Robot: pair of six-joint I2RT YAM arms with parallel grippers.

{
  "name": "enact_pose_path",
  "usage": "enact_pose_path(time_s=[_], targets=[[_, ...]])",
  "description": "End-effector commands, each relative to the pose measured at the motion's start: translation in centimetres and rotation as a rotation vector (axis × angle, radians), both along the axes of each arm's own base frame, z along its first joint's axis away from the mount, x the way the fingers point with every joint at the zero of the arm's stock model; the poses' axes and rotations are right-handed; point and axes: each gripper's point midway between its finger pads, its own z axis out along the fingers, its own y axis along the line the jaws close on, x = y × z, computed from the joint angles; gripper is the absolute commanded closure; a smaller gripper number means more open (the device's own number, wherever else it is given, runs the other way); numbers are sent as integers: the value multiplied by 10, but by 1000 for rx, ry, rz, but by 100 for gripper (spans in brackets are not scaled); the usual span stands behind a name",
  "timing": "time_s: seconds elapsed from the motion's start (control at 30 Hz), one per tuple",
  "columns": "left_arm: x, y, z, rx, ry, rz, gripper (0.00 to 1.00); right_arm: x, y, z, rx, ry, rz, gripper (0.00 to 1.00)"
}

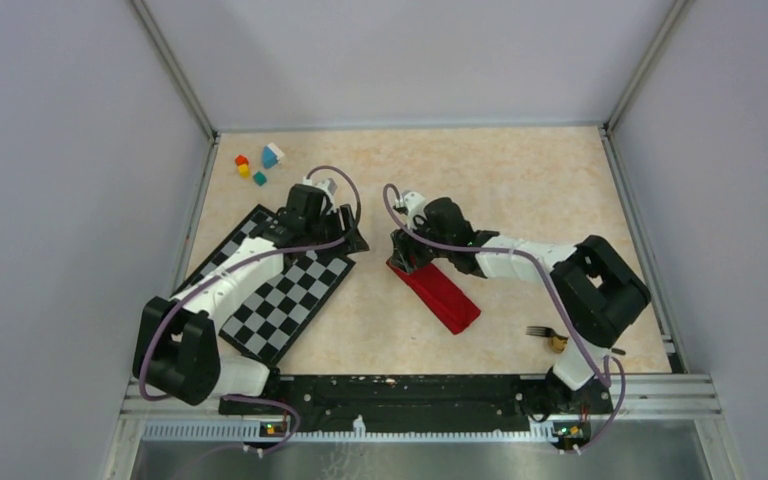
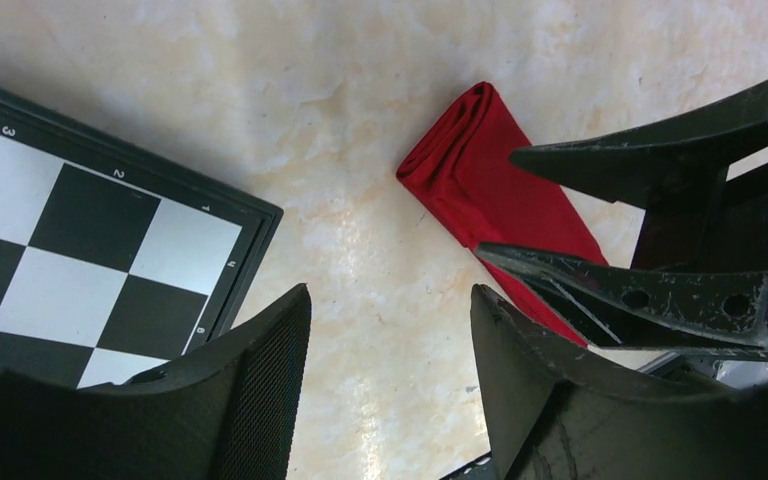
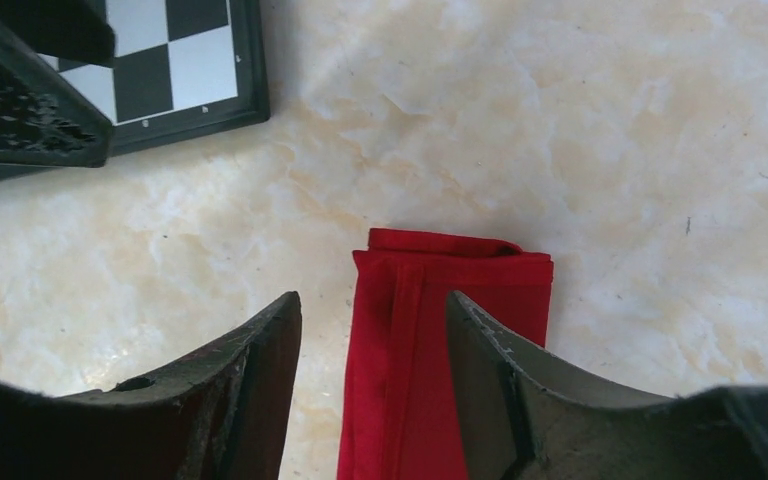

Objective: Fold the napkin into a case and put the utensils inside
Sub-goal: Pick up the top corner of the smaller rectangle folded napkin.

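Observation:
The red napkin [image 1: 442, 293] lies folded into a narrow oblong case on the table, running diagonally toward the near right. My right gripper [image 3: 372, 305] hovers open over its far end [image 3: 430, 340], one finger beside the cloth's left edge and the other above the cloth. My left gripper [image 2: 390, 300] is open over bare table, just left of the napkin [image 2: 475, 175], with nothing between its fingers. The dark fork [image 1: 540, 331] and the gold spoon [image 1: 558, 343] lie by the right arm's base.
The black-and-white checkered mat [image 1: 290, 295] lies under the left arm, its corner close to the left gripper [image 2: 90, 250]. Small coloured blocks [image 1: 258, 165] sit at the far left. The right gripper's fingers [image 2: 650, 165] cross the left wrist view.

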Motion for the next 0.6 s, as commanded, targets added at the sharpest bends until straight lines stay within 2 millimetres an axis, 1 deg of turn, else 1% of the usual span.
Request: enact_pose_path(time_s=[0.0, 0.13, 0.23, 0.57], targets=[[-5, 2, 6, -17, -22, -10, 35, 10, 5, 0, -61, -82, 25, 45], [-7, 1, 4, -26, -17, -14, 34, 10, 2, -10, -96, -82, 22, 45], [-8, 1, 2, -31, -10, -16, 34, 8, 4, -16, -109, -78, 33, 46], [-9, -1, 4, -42, -13, -22, 34, 8, 10, -28, -133, -64, 38, 56]])
